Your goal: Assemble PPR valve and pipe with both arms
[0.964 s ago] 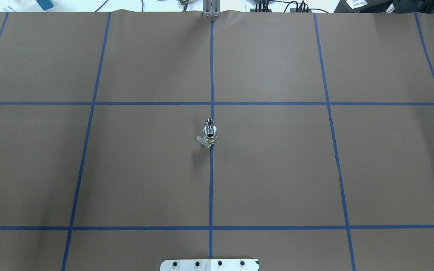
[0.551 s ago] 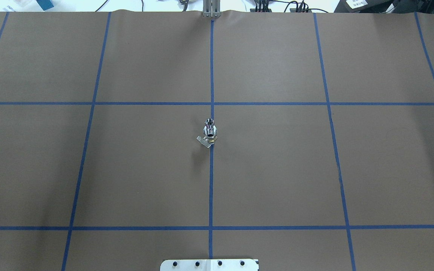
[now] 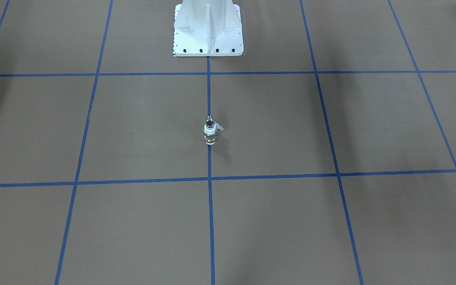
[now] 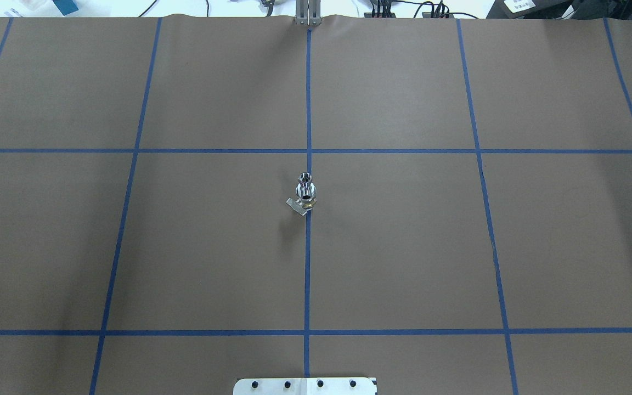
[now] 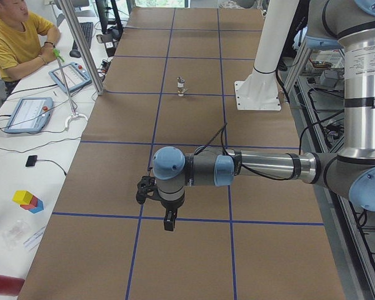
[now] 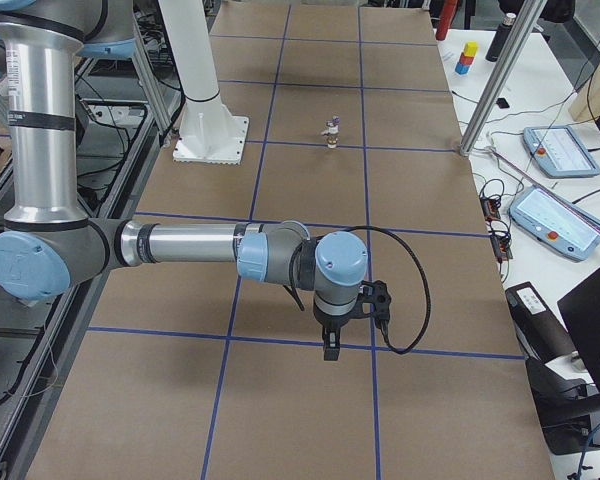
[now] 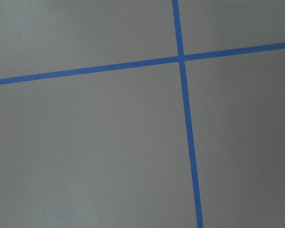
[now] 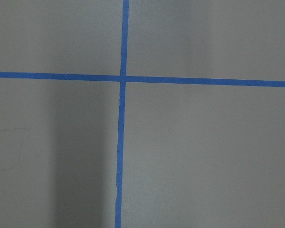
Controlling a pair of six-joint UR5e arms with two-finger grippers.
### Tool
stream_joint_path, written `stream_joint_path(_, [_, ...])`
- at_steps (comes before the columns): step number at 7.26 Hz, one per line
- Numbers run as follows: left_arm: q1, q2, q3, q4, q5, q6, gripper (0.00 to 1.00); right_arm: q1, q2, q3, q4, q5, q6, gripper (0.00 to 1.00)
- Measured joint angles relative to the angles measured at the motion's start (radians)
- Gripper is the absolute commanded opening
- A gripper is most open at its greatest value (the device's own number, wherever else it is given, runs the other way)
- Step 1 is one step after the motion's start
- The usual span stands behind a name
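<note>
Standing on the table point(image 3: 331, 217), the PPR valve point(image 3: 209, 137) is topped by the pipe point(image 4: 305, 181), seemingly joined; left hand point(image 5: 169, 220) and right hand point(image 6: 331, 347) openness can't be told.

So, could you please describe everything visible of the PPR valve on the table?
The PPR valve is a small stubby cylinder standing upright on the brown table cover, right on the central blue tape line. It looks like white plastic at the ends, with a brass-coloured band in the middle. A small grey lever sticks out sideways near its top. The shiny silver pipe sits upright on its upper end. Nothing else touches it.
</note>
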Motion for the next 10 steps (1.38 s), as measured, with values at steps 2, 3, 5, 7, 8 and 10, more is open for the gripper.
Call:
stream_joint_path(2, [0.000,0.000,0.000,0.000,0.000,0.000,1.00,0.000,0.000,0.000,0.001,-0.001,0.001,1.00])
stream_joint_path(3, [0.000,0.000,-0.001,0.000,0.000,-0.001,1.00,0.000,0.001,0.000,0.000,0.000,0.002,1.00])
stream_joint_path(5, [-0.001,0.001,-0.010,0.000,0.000,-0.001,1.00,0.000,0.004,0.001,0.001,0.000,0.003,1.00])
stream_joint_path(7, [-0.001,0.002,-0.013,0.001,0.000,-0.001,1.00,0.000,0.006,0.003,0.001,0.001,0.003,1.00])
stream_joint_path(8, [-0.002,0.005,-0.013,0.001,0.000,0.000,1.00,0.000,0.008,0.004,0.002,0.001,0.003,1.00])
stream_joint_path(10, [-0.002,0.016,-0.014,0.000,0.000,0.001,1.00,-0.001,0.029,0.005,0.002,-0.001,0.000,1.00])
